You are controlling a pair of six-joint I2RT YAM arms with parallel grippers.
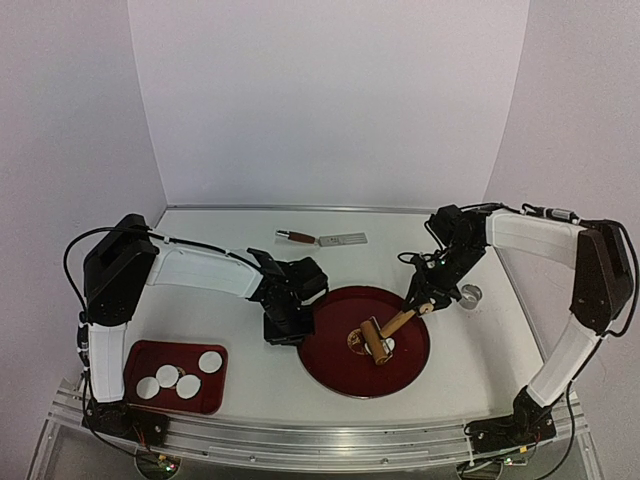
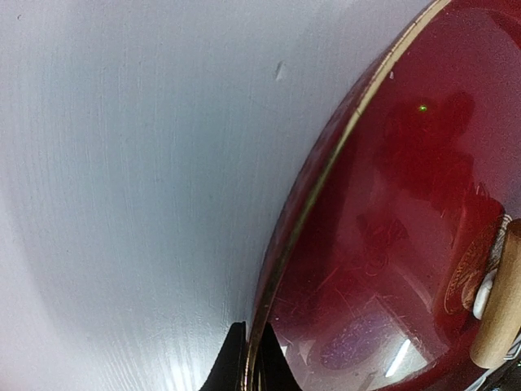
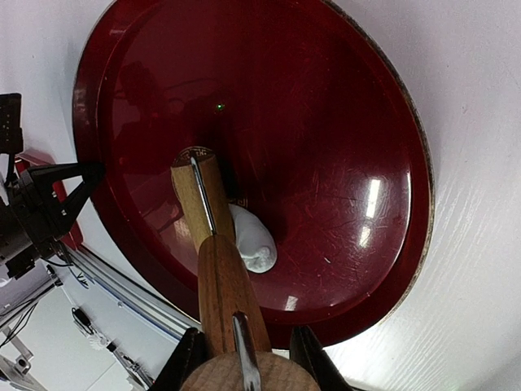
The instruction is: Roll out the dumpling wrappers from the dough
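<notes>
- The left gripper [image 1: 283, 328] is pinched shut on the left rim of the round red tray [image 1: 340, 380]. In the left wrist view its dark fingertips [image 2: 232, 368] sit on either side of the tray's [image 2: 383, 244] thin edge.
- In the right wrist view we also see the left gripper [image 3: 81, 175] clamped on that rim, at the left edge of the picture.
- The right gripper [image 1: 425, 303] is closed on the handle end of the wooden roller [image 1: 395, 322]. It hangs over the far right edge of the round tray.
- In the right wrist view the fingers [image 3: 189, 358] flank the handle. The roller [image 3: 220, 277] runs from there out over the tray [image 3: 342, 163].
- The roller's drum sits near the middle of the round tray, tilted across it.
- The dough piece [image 1: 388, 346] is a small white lump on the round tray, touching the roller drum. We see it beside the drum in the right wrist view [image 3: 252, 240]. It also shows at the right edge of the left wrist view [image 2: 483, 295].
- The dumpling wrappers [image 1: 210, 361] are four round white discs lying flat in the rectangular red tray [image 1: 140, 352], near left on the table [image 1: 250, 380].
- The two middle discs touch or overlap; we cannot tell which.
- The wrappers lie well apart from the round tray and from both grippers.
- A metal ring [image 1: 470, 294] lies on the table just right of the round tray, near the right gripper.
- A scraper [image 1: 322, 238] with a brown handle lies flat at the far middle of the table.
</notes>
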